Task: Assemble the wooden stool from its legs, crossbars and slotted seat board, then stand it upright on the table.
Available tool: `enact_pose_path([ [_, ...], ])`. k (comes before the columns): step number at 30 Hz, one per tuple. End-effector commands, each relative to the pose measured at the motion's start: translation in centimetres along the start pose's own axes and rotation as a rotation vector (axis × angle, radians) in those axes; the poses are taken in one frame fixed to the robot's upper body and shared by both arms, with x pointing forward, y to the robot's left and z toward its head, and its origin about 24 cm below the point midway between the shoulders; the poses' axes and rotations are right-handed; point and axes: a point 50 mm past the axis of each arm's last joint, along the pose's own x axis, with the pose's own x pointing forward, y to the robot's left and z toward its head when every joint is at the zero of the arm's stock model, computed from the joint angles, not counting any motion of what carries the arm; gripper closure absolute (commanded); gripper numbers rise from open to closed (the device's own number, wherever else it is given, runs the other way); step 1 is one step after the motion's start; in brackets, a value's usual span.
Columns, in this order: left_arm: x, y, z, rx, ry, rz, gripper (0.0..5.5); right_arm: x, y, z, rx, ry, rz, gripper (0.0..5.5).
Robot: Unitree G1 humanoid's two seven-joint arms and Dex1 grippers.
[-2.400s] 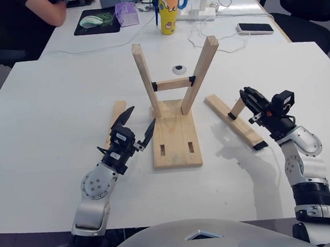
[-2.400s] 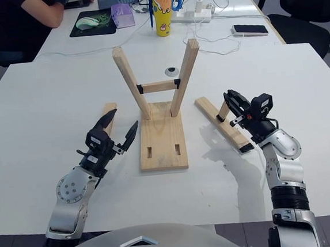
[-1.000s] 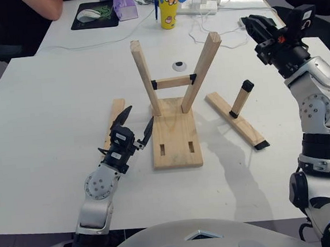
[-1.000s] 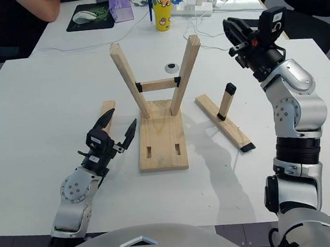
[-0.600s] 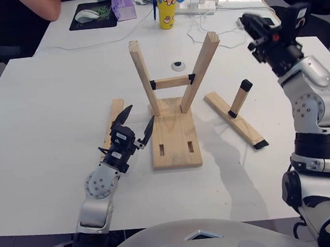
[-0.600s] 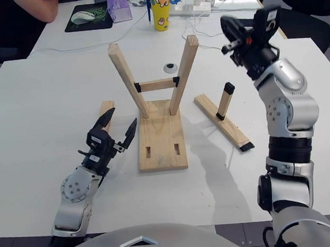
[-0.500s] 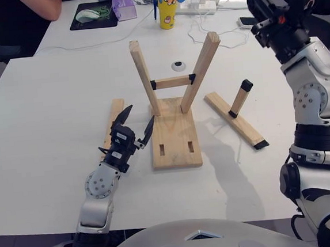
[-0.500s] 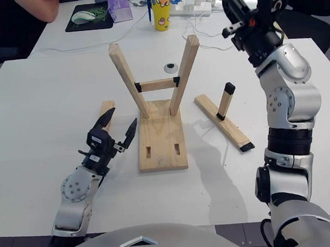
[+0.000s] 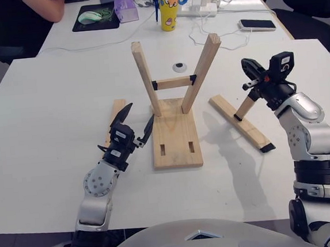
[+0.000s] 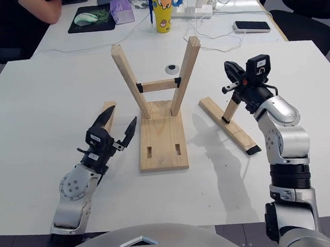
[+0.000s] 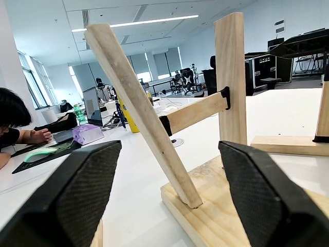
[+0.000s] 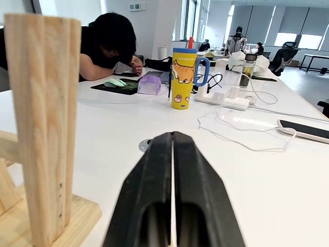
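- Seat board point(image 9: 175, 140) flat on the surface point(image 9: 48, 110), two legs point(image 9: 145, 73) and a crossbar point(image 9: 173, 83) standing at its far end
- left gripper point(image 9: 141, 111): fingers point(image 11: 77, 190) spread wide, empty, half covering a loose leg point(image 9: 116, 111)
- right gripper point(image 9: 247, 67): fingers point(image 12: 149, 190) pressed together, bare, hiding the spare crossbar point(image 9: 243, 108) top

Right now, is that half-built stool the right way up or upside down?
Upside down: the seat board lies flat on the table, with two legs sticking up from it, joined by a crossbar.

Yellow mug point(image 9: 169, 7) stands on the far bench point(image 9: 65, 40), purple box point(image 9: 125, 13) just beside it. Phone point(image 9: 257, 24) lies flat, off right.
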Motion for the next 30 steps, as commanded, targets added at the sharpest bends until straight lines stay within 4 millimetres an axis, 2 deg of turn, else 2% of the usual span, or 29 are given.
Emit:
enact_pose_path([
  [1,0.4,0.4,0.1,0.006,-0.007,-0.004,1.99,-2.0,-0.6,-6.0,0.072,0.249,-0.073,5.49],
  [4,0.3,0.5,0.0,0.003,-0.005,-0.001,1.99,-2.2,-0.1,-6.6,0.079,0.256,-0.071,5.49],
  [9,0.2,0.4,-0.1,0.0,-0.002,-0.004,1.99,-1.8,0.2,-6.1,0.077,0.207,-0.063,5.49],
  [15,0.2,0.5,-0.1,0.0,-0.001,-0.002,1.99,0.3,0.2,0.8,0.052,-0.125,-0.058,5.49],
  [17,0.2,0.5,-0.1,-0.001,-0.001,0.002,1.99,0.9,0.0,3.8,0.037,-0.238,-0.064,5.49],
  [21,0.2,0.4,-0.2,-0.003,-0.001,0.009,1.99,1.2,-0.2,8.7,0.006,-0.401,-0.066,5.49],
  [26,0.0,0.2,-0.3,-0.009,0.002,0.023,1.99,1.4,1.0,14.2,-0.067,-0.551,-0.007,5.49],
  [27,0.0,0.2,-0.3,-0.01,0.001,0.024,1.99,1.3,1.2,14.6,-0.076,-0.562,0.0,5.49],
  [29,-0.1,0.2,-0.2,-0.009,0.0,0.036,1.99,1.5,1.7,13.7,-0.087,-0.518,0.024,5.49],
  [30,-0.1,0.1,-0.2,-0.008,-0.001,0.038,1.99,1.6,1.6,11.1,-0.066,-0.418,0.014,5.49],
])
